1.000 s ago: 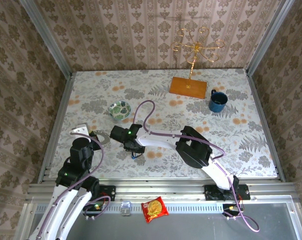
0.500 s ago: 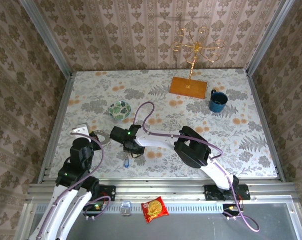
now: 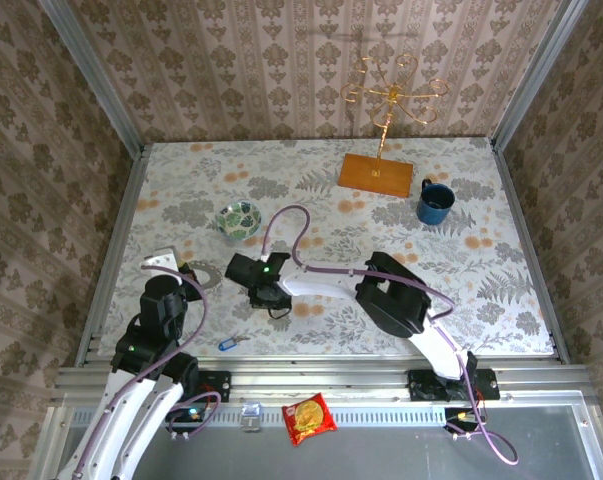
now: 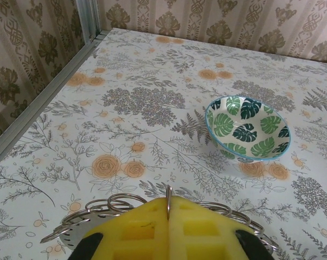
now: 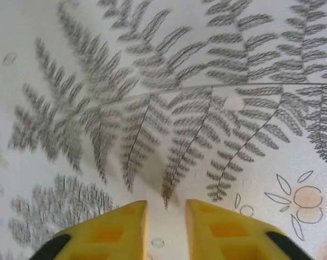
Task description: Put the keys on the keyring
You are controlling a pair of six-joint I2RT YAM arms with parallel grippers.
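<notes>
Blue key (image 3: 228, 343) has skidded to the bench (image 3: 481, 290) near edge, 7 o'clock from the right gripper (image 5: 166, 216), whose jaws are apart and empty. Left gripper (image 4: 167, 205) jaws clamp the keyring (image 4: 71, 232). Step looks like re-grasping the key.

We list, on the table (image 3: 501, 290): bowl (image 3: 238, 218) behind keyring (image 3: 207, 277) at left; one key (image 3: 228, 343) near the front edge; stand (image 3: 376, 175) at the back, mug (image 3: 435, 203) to its right.

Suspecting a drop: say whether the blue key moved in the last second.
Yes. The blue key has moved left and toward the near edge of the table, farther from the patterned bowl.
</notes>
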